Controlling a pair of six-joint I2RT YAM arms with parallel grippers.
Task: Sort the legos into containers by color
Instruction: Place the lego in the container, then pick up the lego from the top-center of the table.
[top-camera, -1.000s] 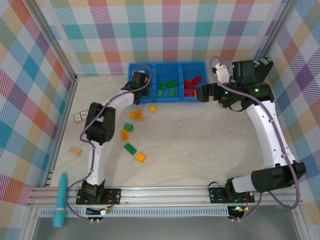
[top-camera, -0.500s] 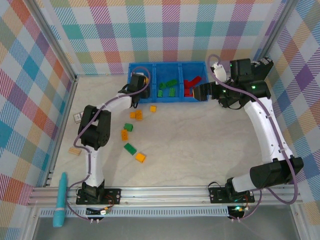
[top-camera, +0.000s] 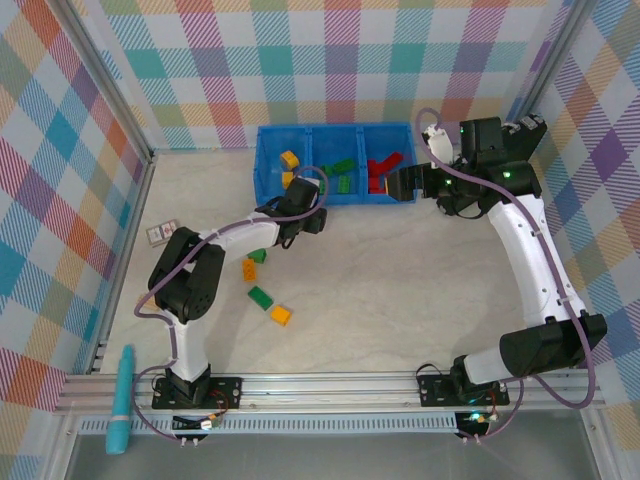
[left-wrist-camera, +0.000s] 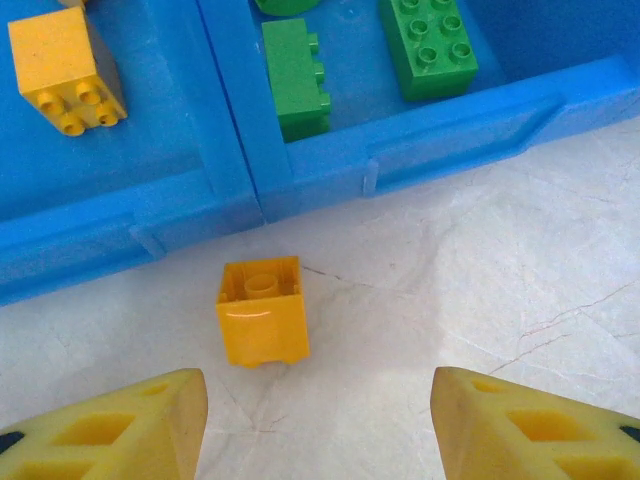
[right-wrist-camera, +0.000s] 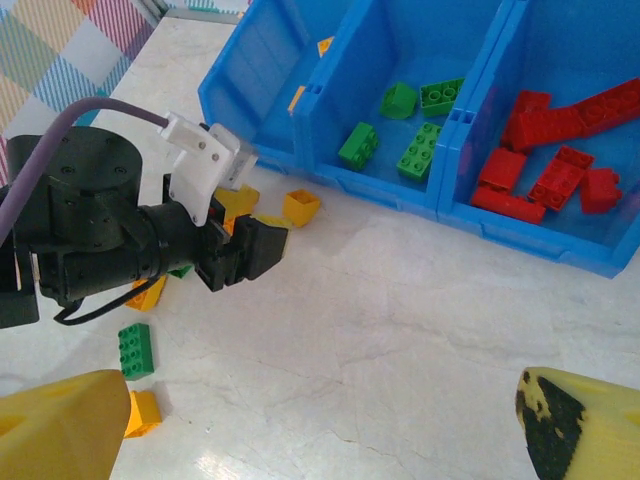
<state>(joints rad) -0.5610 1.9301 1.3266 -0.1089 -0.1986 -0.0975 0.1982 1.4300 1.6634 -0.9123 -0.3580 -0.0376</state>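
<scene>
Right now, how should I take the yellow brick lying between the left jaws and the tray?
Take the yellow brick by its two smooth side faces, coming down from above, jaws in line with the tray wall. It sits roughly square to that wall and apart from it, so both sides are free.

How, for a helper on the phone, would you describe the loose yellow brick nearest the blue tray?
Find the low bright-blue plastic tray at the table's far side. Just before its front wall, by the divider between yellow and green compartments, lies a small yellow plastic brick. No other loose brick lies so near the tray.
</scene>
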